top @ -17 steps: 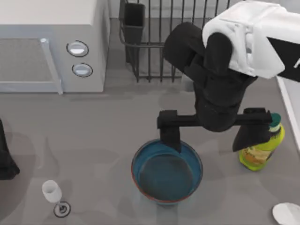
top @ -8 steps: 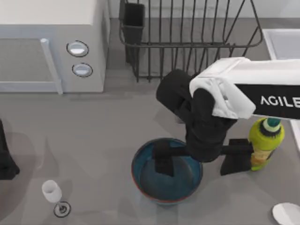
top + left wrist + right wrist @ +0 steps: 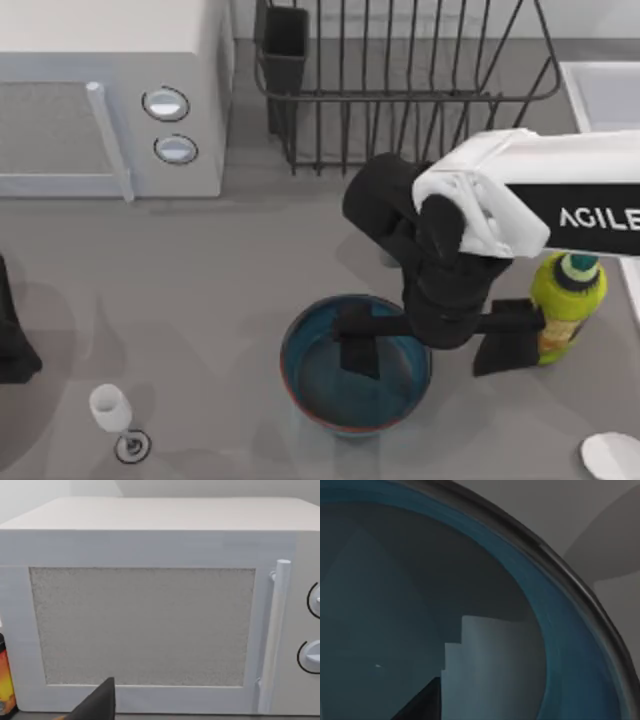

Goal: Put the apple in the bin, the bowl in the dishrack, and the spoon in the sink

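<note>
Grey table [image 3: 200, 260] is carrying the blue bowl [image 3: 312, 392], which is sitting upright near the front edge, about midway across. Right hand [image 3: 432, 345] is hanging over the bowl with its fingers spread wide and gripping nothing: one finger [image 3: 358, 348] is reaching down inside the bowl, the other [image 3: 505, 345] is standing outside the rim on the right, just beside a yellow-green bottle [image 3: 570, 295]. From the right wrist, the bowl's teal inside [image 3: 420, 605] and dark rim [image 3: 570, 590] are curving close beneath the camera.

Behind the bowl, the black dishrack [image 3: 400, 80] is standing at the back of the table, its dark cutlery cup [image 3: 286, 45] at the left corner. White sink [image 3: 605, 95] is lying at the right edge, beyond the rack. White microwave [image 3: 100, 100] is sitting at back left, and is facing the left wrist camera [image 3: 150, 620]. Small stemmed glass [image 3: 112, 412] is standing at front left. Left arm [image 3: 12, 340] is resting parked at the table's left edge; whether its hand is open or closed cannot be told.
</note>
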